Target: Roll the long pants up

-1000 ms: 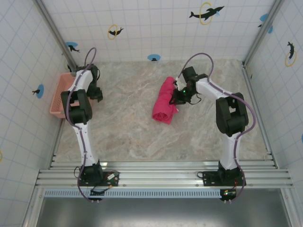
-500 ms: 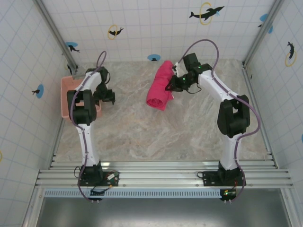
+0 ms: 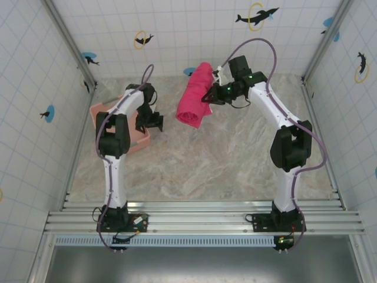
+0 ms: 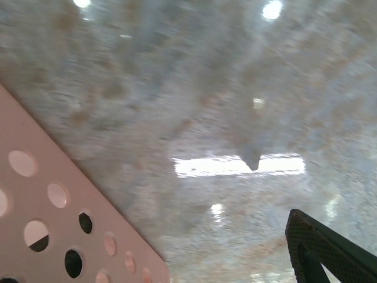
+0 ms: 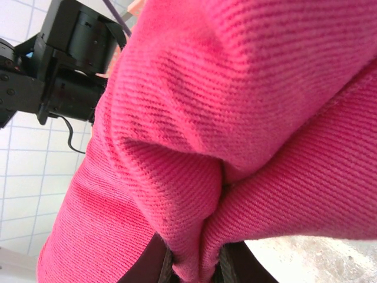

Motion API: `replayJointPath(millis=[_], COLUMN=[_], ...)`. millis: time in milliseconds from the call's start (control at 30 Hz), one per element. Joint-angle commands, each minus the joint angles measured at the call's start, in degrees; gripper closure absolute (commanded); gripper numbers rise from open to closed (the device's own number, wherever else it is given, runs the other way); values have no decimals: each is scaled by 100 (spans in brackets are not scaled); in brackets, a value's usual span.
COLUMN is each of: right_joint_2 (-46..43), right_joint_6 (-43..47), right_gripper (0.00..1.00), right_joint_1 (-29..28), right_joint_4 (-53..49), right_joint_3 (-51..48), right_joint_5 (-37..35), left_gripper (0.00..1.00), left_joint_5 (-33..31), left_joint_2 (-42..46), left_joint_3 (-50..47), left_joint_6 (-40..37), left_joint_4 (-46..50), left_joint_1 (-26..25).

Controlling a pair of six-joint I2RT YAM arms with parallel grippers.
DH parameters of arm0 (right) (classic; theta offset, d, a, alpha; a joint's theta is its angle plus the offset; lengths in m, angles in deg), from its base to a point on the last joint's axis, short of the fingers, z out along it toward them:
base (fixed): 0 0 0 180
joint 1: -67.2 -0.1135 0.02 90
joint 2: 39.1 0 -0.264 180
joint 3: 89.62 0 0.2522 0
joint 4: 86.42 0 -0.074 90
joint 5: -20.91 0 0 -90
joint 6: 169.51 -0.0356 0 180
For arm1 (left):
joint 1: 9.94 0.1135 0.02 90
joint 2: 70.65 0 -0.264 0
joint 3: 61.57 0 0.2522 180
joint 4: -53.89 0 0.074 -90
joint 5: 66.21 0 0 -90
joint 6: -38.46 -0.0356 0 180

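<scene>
Rolled long pants (image 3: pixel 192 103) hang clamped in the right gripper (image 3: pixel 208 96) (upper centre). Next, probably: lower into basket (image 3: pixel 140 140). Left gripper open.

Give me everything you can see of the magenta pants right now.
The bright magenta-pink cloth long pants are rolled into a thick bundle that hangs tilted. The separate legs can't be made out. Up close the fabric shows a ribbed twill weave with soft folds. The right claw is shut on one side of the bundle, which appears lifted off the marble-patterned table, near the back wall.
</scene>
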Motion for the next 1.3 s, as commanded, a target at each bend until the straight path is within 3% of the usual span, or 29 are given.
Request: replayJointPath(millis=[0, 133, 333, 467, 600, 800, 1000, 1133, 1267], right_joint_2=[-468, -461, -208, 175, 885, 2429, 3290, 3895, 4282], right_joint_6=[74, 81, 129, 151, 122, -74, -819, -1582, -1786], right_gripper=[100, 100, 100, 100, 100, 100, 100, 100, 100], right_joint_1=[-32, -96, -490, -835, -1236, -1835, -2144, -2213, -2260], right_joint_4=[311, 186, -78, -174, -129, 451, 2294, 3703, 4207], right_joint_3=[445, 757, 1710, 2301, 3130, 4587, 4625, 4751, 4877], right_joint_5=[551, 773, 1253, 1257, 1143, 944, 665, 511, 378], left_gripper=[12, 3, 3, 3, 3, 3, 3, 3, 3], left_joint_5=[223, 161, -475, -1069, -1837, -1789, -2145, -2144, -2088], left_joint_2=[355, 672, 844, 1378, 2128, 3350, 4156, 4753, 5128], left_joint_3=[94, 700, 2357, 2484, 1728, -120, -1027, -1810, -2233], left_joint_6=[255, 316, 299, 612, 923, 1045, 819, 1242, 1299], left_joint_4=[92, 223, 1088, 1046, 829, 333, 755, 915, 949], left_joint_1=[-85, -74, 53, 365, 789, 1453, 1813, 1815, 1812])
